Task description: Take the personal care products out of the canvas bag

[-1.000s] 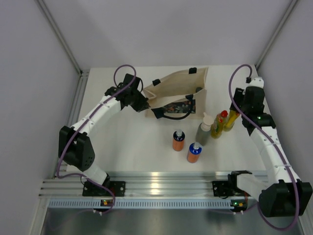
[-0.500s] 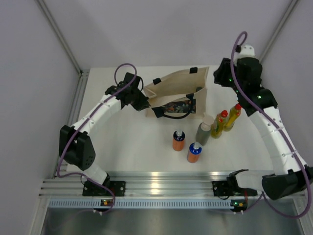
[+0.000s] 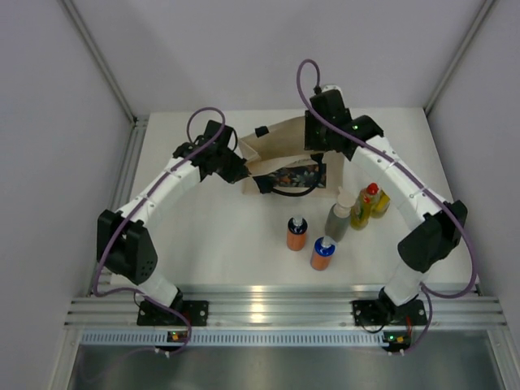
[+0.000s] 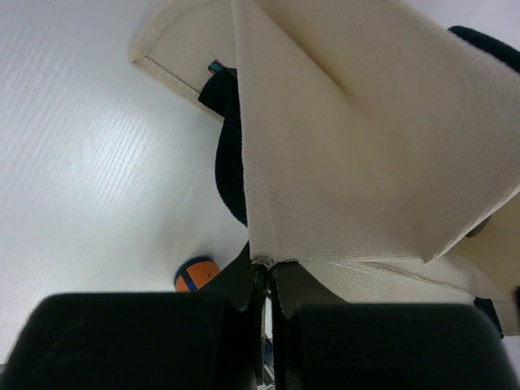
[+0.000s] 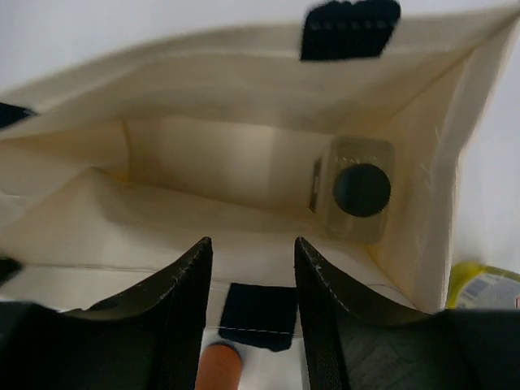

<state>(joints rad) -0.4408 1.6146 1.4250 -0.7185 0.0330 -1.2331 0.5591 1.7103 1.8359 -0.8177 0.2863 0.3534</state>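
The canvas bag (image 3: 280,145) stands open at the back of the table. My left gripper (image 3: 236,172) is shut on its left edge; in the left wrist view the canvas bag (image 4: 349,162) has its seam pinched in my gripper (image 4: 266,266). My right gripper (image 3: 322,145) hangs over the bag's mouth, open and holding nothing. In its own view the right gripper (image 5: 250,244) looks down into the canvas bag (image 5: 203,162) at a pale bottle with a dark cap (image 5: 357,195) in the right corner. Outside stand two orange bottles (image 3: 296,233) (image 3: 322,253), a grey-green one (image 3: 339,216) and two yellow ones (image 3: 363,208).
One of the bag's black handles (image 3: 284,191) hangs over its printed front. The bottles outside cluster in front of the bag's right half. White walls and corner posts (image 3: 97,57) enclose the table on three sides.
My right arm has swung from beside the yellow bottles at the right, leftward to above the bag's mouth. The left gripper has kept its hold on the bag.
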